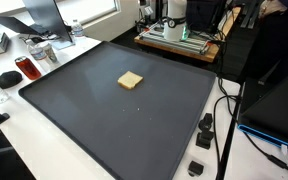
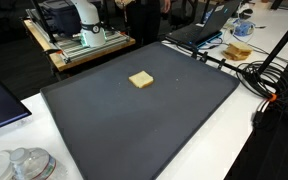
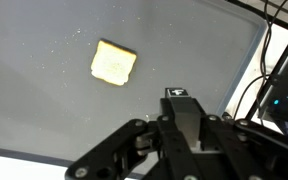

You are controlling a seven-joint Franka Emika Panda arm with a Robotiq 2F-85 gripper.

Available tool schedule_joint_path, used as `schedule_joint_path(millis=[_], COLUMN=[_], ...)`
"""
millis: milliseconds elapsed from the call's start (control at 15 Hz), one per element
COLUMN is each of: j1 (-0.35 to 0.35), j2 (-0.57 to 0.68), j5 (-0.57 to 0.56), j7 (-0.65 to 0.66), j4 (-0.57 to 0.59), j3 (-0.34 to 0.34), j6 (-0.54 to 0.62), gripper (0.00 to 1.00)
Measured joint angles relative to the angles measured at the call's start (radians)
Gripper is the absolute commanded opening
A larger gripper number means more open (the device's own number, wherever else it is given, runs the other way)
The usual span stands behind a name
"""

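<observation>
While the gripper [image 3: 176,140] holds a dark grey block, its opening narrow | square bread slice [image 3: 113,63] lies well apart, up-left in wrist view.

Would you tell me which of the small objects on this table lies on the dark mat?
The tan square slice: it alone lies on the dark mat, while the red can and black mouse sit beside it on the white tabletop.

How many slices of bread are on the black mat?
1. The bread lies alone on the mat, somewhat toward its far edge in both exterior views; the wrist view shows the same slice. Nothing on the mat could hide another.
</observation>
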Motion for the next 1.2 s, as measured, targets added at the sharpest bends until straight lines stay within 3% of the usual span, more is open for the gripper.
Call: schedule_joint_path(millis=[200,467,867,1200], j1=[0.001,0.001,-0.004,-0.010], j2=[0.005,0.035,0.177,0.319], j5=[0.006,0.004,-0.029,-0.217], j7=[0.000,0.084,0.339,0.650], j4=[-0.008,-0.068,-0.152,-0.154], j3=[0.000,0.008,0.048,0.060], j6=[0.013,0.165,0.479,0.602], gripper=[0.06,0.06,0.06,0.06])
